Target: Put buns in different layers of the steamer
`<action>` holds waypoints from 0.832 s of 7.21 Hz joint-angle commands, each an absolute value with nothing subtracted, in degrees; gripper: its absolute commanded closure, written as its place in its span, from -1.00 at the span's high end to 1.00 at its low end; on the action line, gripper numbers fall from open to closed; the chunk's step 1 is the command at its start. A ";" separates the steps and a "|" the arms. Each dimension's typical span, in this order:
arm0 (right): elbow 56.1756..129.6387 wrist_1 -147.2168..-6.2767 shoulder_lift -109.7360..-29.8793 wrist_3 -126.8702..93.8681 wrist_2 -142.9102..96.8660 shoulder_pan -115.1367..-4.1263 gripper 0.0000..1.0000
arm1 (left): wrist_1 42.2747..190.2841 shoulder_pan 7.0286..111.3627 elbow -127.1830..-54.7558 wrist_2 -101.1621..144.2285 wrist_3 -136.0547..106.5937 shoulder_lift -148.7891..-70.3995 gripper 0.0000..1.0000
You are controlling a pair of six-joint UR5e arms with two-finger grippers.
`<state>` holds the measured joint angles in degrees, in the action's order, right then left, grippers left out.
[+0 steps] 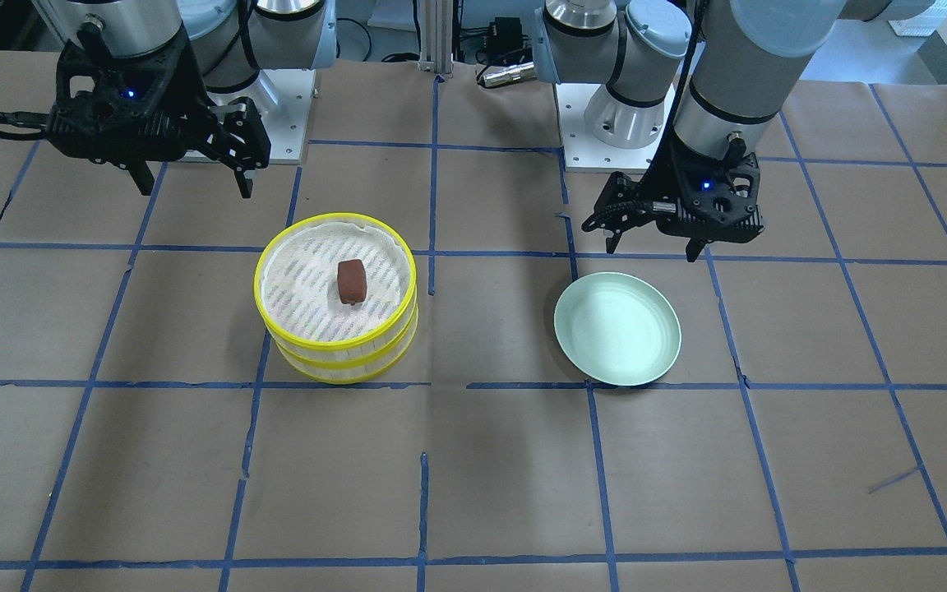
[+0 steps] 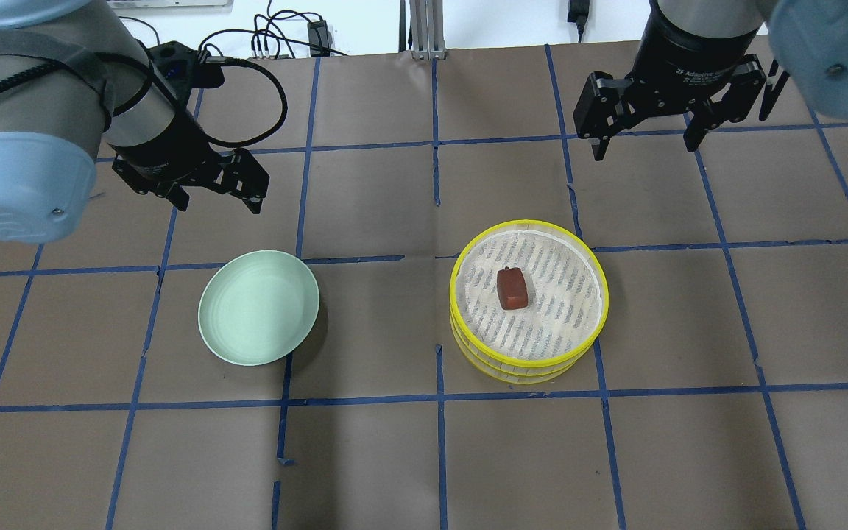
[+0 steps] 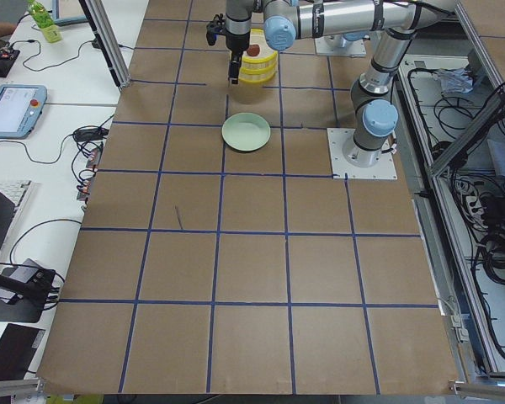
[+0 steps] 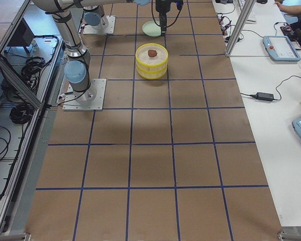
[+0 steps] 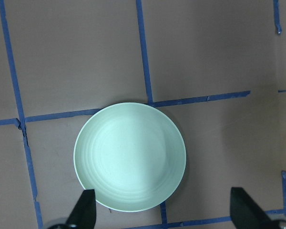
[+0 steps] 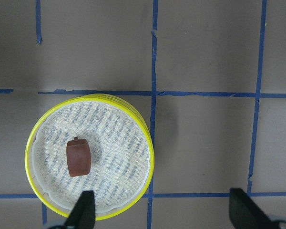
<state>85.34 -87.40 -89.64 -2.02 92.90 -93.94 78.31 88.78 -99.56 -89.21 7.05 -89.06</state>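
**A:** Is any writing readable?

**B:** Only on the right gripper [image 2: 643, 140]: white letters on its black collar begin "Adaptive"; the rest is too small to read.

**A:** Where is the bun?

**B:** One brown bun [image 2: 511, 288], oblong, matte reddish-brown with a small stub at one end, lies near the middle of the top tier [image 2: 593, 324]. That tier sits on a second tier [image 1: 342, 367], a little off-centre. No white bun shows in any view.

**A:** What do the tiers look like?

**B:** Round and shallow, with bright yellow rims, whitish see-through walls and a pale slatted floor with a crinkled white liner.

**A:** Anything else?

**B:** A smooth pale green plate [image 2: 225, 338] with faint rings, well apart from the stack, on a table [image 2: 365, 456] of brown paper with a blue tape grid.

**A:** And the claws?

**B:** Both released, fingers spread, holding nothing. The left gripper [image 2: 218, 200] hangs beyond the plate; the right hangs beyond the stack.
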 commanded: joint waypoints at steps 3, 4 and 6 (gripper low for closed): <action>85.34 -87.36 -89.74 -2.02 92.90 -94.04 1.00 | 80.75 88.95 -98.97 -89.56 7.73 -85.54 1.00; 85.34 -87.28 -89.65 -2.02 92.90 -93.96 1.00 | 81.21 88.86 -98.79 -89.73 7.82 -83.52 1.00; 85.34 -87.45 -89.65 -2.02 92.90 -93.96 1.00 | 82.61 88.86 -98.44 -89.47 7.73 -82.44 1.00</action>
